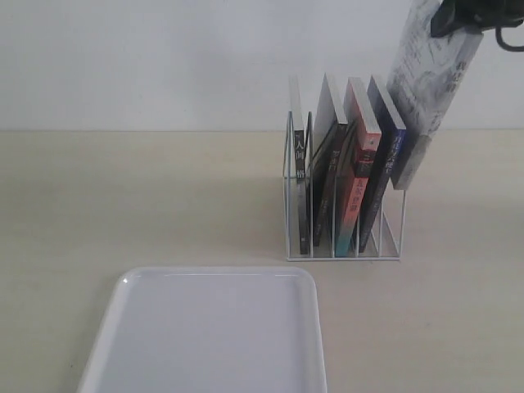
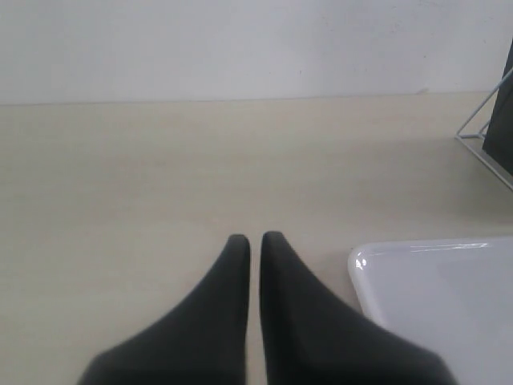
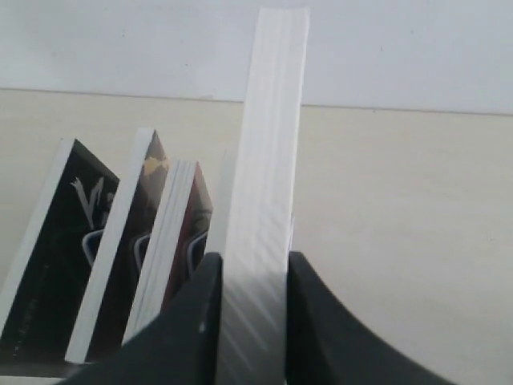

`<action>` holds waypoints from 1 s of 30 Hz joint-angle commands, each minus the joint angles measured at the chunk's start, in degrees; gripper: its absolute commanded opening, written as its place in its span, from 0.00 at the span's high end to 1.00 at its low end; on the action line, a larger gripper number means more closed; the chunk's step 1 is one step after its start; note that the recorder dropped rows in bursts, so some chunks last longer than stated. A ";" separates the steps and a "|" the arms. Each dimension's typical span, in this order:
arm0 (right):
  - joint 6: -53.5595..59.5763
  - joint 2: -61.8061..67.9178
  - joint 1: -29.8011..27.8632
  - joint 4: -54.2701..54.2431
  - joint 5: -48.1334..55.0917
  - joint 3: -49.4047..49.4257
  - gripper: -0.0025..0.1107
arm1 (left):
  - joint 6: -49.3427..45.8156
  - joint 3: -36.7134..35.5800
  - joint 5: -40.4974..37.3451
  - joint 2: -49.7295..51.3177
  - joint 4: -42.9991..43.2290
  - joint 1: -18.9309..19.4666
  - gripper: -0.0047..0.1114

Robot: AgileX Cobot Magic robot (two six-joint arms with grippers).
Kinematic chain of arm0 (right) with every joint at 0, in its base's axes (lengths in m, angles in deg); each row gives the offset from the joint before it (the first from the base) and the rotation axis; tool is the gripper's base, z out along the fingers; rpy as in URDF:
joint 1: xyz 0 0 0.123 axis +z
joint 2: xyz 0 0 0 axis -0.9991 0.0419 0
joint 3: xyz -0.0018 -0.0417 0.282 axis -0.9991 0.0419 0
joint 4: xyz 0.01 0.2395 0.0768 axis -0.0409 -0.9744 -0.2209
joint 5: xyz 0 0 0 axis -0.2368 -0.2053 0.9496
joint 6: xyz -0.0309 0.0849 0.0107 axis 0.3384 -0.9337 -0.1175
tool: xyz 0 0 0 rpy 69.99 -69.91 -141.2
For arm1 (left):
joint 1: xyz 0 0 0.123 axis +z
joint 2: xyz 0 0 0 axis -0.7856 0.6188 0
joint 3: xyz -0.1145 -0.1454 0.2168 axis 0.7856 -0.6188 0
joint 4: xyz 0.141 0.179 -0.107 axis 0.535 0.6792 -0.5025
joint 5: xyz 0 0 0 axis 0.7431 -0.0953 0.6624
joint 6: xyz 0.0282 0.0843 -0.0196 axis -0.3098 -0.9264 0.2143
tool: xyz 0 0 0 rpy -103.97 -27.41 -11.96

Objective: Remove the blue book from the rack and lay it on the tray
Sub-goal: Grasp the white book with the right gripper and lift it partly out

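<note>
**Extraction step at the rack: the tool holds the blue book.**

The right tool (image 1: 458, 18) is clamped on the top of the blue book (image 1: 430, 74), which is raised and tilted above the right end of the rack (image 1: 286, 196). The rack stands toward the far edge of the table (image 1: 123, 196), right of the middle. A dark navy book (image 1: 393, 151) stands in the rack just beside the raised book, ungripped. The left tool (image 2: 254, 239), closed on nothing, hovers low by a corner of the tray (image 1: 221, 272), which lies at the near edge. Judged next: lift the held book clear of the rack, then lay it on the tray.
</note>
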 commanded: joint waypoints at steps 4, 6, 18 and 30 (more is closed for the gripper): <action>-1.31 -6.40 0.01 1.60 -1.42 -1.73 0.98 | 0.38 -0.20 0.30 -0.18 0.00 0.13 0.92; -1.31 -7.35 0.01 2.34 -1.03 -2.66 0.98 | 0.38 -0.20 0.30 -0.18 0.00 0.13 0.92; -5.39 -8.96 0.01 3.08 1.78 -5.25 0.98 | 0.38 -0.20 0.30 -0.18 0.00 0.13 0.92; -7.25 -5.56 0.01 3.86 3.41 -4.61 0.98 | 0.38 -0.20 0.30 -0.18 0.00 0.13 0.92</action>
